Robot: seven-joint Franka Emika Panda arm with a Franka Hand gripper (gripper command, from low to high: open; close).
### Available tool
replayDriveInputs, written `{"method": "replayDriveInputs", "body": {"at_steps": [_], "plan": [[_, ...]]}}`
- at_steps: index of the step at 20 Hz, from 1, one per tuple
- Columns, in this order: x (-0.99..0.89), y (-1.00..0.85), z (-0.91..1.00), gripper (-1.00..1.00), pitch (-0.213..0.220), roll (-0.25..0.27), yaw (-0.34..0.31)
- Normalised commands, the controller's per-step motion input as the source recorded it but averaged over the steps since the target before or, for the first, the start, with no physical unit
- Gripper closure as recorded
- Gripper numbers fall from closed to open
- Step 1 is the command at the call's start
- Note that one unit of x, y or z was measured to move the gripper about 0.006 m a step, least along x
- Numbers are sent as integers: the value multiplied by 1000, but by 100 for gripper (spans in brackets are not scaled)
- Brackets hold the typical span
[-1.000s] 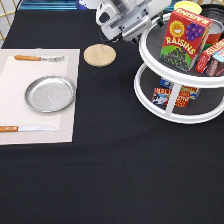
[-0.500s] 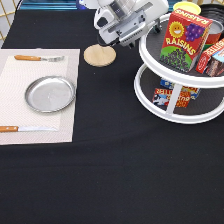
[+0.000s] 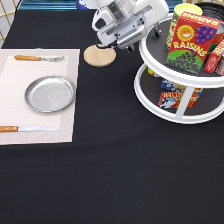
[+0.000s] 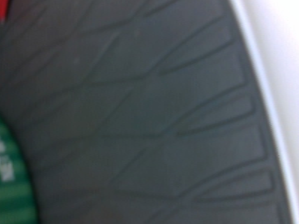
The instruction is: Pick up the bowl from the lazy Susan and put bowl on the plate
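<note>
The plate lies left of the lazy Susan.

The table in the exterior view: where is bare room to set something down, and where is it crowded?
Bare: the black cloth across the exterior view's bottom, and the strip between the placemat and the lazy Susan. The metal plate holds nothing. Crowded: the lazy Susan's shelves, with the raisins box and the claw at its rim.

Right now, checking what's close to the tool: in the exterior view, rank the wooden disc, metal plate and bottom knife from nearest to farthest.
From the tool, by the lazy Susan's top shelf:
1. Wooden disc, just left of it.
2. Plate, on the placemat, left.
3. Knife, placemat's bottom edge.
</note>
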Motion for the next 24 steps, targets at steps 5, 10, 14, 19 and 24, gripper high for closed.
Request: {"method": "replayDriveInputs", "body": {"at_steps": [5,10,14,19,24], "plan": [[954,-3,0,-100,94,-51,41],[718,-167,20,-100,91,-3,89],[65,-452,160,-100,40,14,117],[-393,-131,603,-100,0,-12,127],[-863,181,609,-100,-25,-94,107]]}}
